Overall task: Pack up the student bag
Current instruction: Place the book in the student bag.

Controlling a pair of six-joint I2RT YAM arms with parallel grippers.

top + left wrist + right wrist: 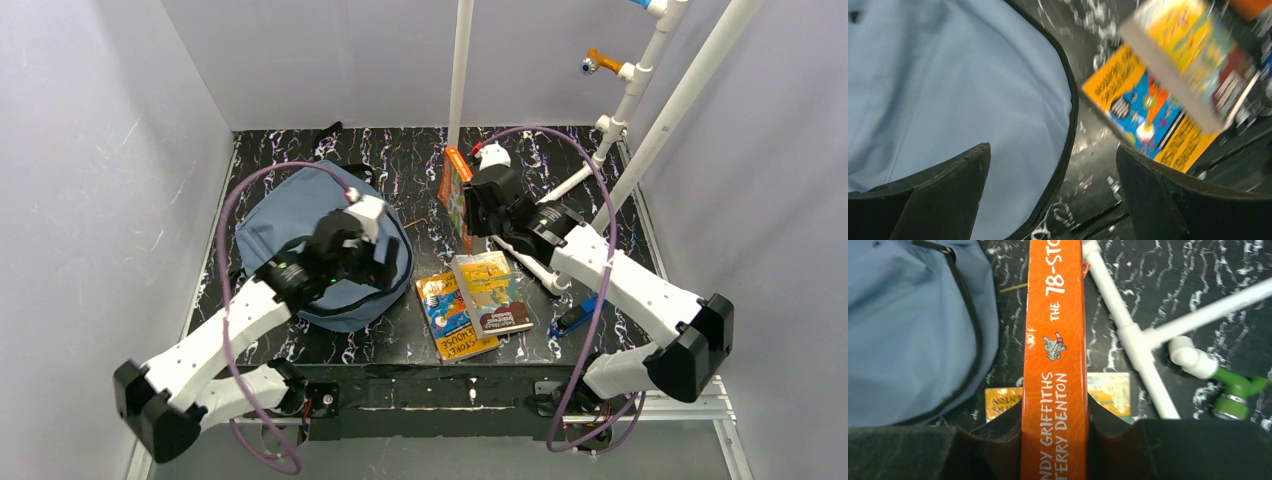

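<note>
The soft slate-blue fabric backpack lies flat on the left part of the black marbled counter. In no view can I see its mouth standing open; only the black zipper edge shows. The left tool hangs just over this edge at the right side of the backpack, its jaws wide and with nothing between them. The right tool is closed narrowly on an orange-spined paperback book and holds it upright on its edge. The book is to the right of the backpack and near the white plastic pipe frame. Whether its lower edge touches the counter, I cannot tell.

The main danger, I think, is that the book arrives before the backpack is opened. Then it would only press on the soft fabric and push the whole backpack away. If the left tool closes on the outer cloth and misses the zipper edge, the mouth will not lift.

The grip takes only a small part of the book, so a quick swing could make it turn or slip out. The stack of two colourful paperback books lies just beside the backpack, between both arms, and a low pass could knock it. The two arms could also meet over the backpack.
</note>
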